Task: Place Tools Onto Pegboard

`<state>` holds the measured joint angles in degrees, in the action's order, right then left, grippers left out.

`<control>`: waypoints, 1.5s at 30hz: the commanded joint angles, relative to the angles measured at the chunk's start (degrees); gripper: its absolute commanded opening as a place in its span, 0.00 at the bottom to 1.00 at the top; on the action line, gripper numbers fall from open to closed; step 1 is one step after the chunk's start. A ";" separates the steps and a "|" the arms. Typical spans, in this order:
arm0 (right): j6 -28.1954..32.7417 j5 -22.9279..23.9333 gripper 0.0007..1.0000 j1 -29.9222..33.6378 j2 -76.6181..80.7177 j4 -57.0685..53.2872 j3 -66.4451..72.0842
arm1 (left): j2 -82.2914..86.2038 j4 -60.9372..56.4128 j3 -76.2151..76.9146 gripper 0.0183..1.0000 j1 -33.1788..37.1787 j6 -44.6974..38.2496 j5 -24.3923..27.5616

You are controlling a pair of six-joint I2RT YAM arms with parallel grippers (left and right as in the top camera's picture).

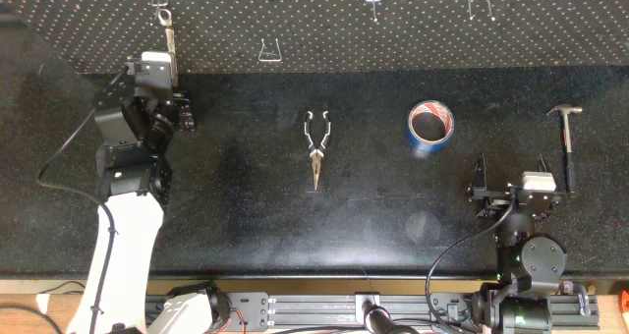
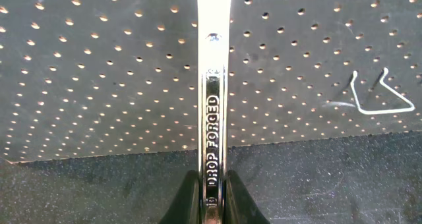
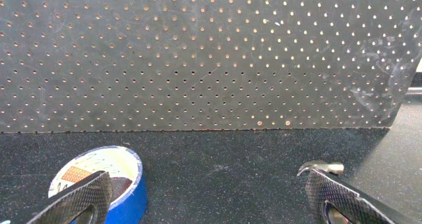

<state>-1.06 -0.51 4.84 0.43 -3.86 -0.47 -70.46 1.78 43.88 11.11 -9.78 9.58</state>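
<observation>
The left arm's jaws pinch the wrench [image 2: 213, 112] upright against the pegboard [image 1: 295, 20]; right arm's jaws sit spread.

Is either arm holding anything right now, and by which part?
The left gripper grips the wrench by its handle; the right gripper holds nothing.

The worktop is a hard, speckled black surface. A black cable [image 1: 44, 177] loops across its left side, and a second cable [image 1: 442, 255] curves near the front right. Along the front edge runs a silver-grey slotted rail [image 1: 295, 303], with a strip of what looks like pale wood [image 1: 29, 287] at the left corner.
</observation>
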 commanded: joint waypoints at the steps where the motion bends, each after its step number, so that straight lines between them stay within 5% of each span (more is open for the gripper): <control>1: -0.85 0.31 0.96 -0.33 -0.37 -0.33 0.24 | -0.04 0.87 1.99 0.01 0.15 1.44 -5.01; 22: -0.85 0.31 0.96 -0.33 -0.37 -0.33 0.24 | 7.85 8.55 1.99 0.01 -0.57 3.63 -9.60; 45: -0.85 0.31 0.96 -0.33 -0.37 -0.33 0.24 | 3.48 8.31 2.16 0.01 1.25 3.32 -5.92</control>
<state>-1.06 -0.51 4.84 0.43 -3.86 -0.47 -66.57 11.51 44.10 12.08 -5.96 2.66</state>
